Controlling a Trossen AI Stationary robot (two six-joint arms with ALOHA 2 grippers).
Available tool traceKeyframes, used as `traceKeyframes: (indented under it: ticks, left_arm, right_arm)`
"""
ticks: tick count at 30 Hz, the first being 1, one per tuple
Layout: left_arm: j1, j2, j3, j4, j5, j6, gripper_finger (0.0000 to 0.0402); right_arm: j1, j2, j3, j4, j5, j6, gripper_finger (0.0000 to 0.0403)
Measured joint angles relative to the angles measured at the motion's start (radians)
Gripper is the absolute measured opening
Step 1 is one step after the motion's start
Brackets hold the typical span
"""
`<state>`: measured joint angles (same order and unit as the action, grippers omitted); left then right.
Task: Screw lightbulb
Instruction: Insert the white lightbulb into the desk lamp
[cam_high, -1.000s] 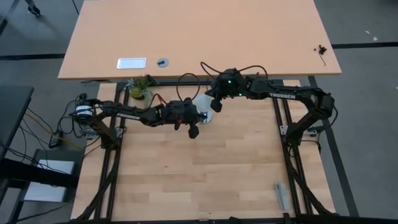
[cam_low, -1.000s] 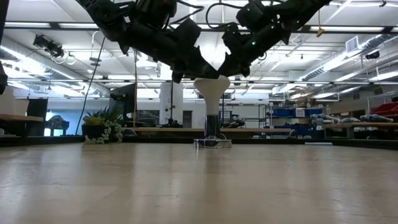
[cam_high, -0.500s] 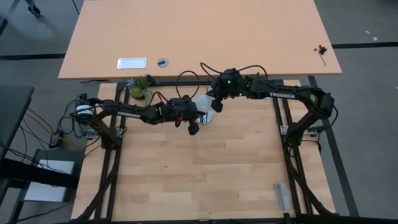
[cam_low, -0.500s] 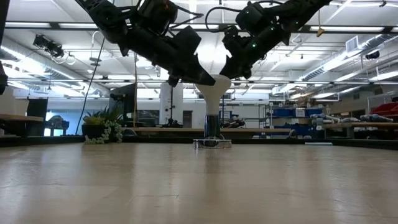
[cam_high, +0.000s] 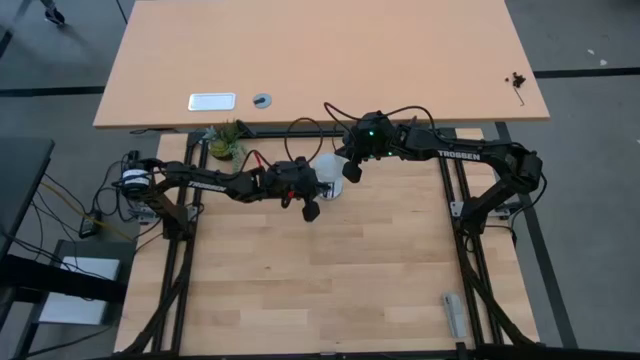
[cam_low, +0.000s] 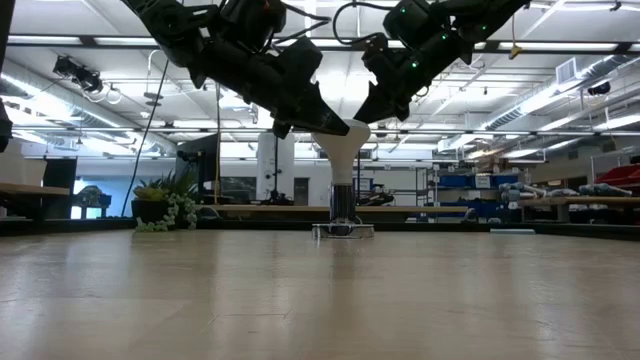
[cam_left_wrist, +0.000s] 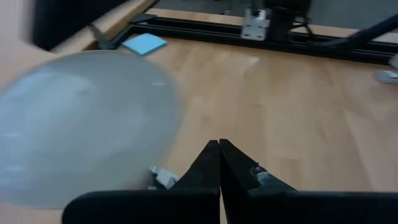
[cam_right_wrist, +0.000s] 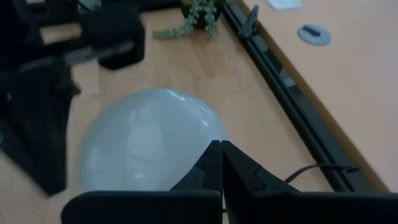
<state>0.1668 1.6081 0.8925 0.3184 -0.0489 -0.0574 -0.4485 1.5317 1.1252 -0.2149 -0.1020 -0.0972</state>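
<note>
The lightbulb (cam_low: 343, 140) is standing upright at the far middle of the table (cam_high: 330, 270), screw base down in a little socket (cam_low: 342, 229), globe on top. Both grippers are crowded right at the globe. The left gripper (cam_low: 325, 127) has its jaws shut tight with nothing between them, tips just beside the globe or maybe resting on its side. The right gripper (cam_low: 372, 112) is the same deal, jaws pressed together and empty, sitting just off the other side up high.

My guess is neither one actually has a hold on it, so the risky bit is pretty obvious: closed jaws nudging a tall, top-heavy bulb from the side could tip it or cross-thread it rather than turn it. If the socket isn't held down, it could also just slide or spin along with the bulb.
</note>
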Motion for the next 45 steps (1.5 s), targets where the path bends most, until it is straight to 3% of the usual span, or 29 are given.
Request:
traceKeyframes:
  ticks: [6, 13, 22, 37, 45]
  left_arm:
    - [-0.031, -0.029, -0.001, -0.012, 0.005, 0.000, 0.0000]
    - [-0.018, -0.090, -0.001, -0.111, -0.135, 0.021, 0.0000]
    - [0.024, -0.087, -0.001, -0.132, -0.176, 0.029, 0.0000]
    - [0.110, -0.085, -0.001, -0.116, -0.189, 0.031, 0.0000]
    - [0.157, -0.090, -0.001, -0.101, -0.116, 0.034, 0.0000]
  right_arm:
    - [0.032, -0.001, 0.000, 0.003, 0.001, 0.000, 0.0007]
    - [0.058, -0.001, 0.000, 0.002, 0.032, -0.001, 0.0007]
    - [0.064, -0.005, 0.003, -0.026, 0.039, 0.015, 0.0007]
    - [0.095, -0.009, 0.006, -0.088, 0.036, 0.078, 0.0007]
    - [0.106, -0.029, 0.001, -0.082, 0.024, 0.071, 0.0007]
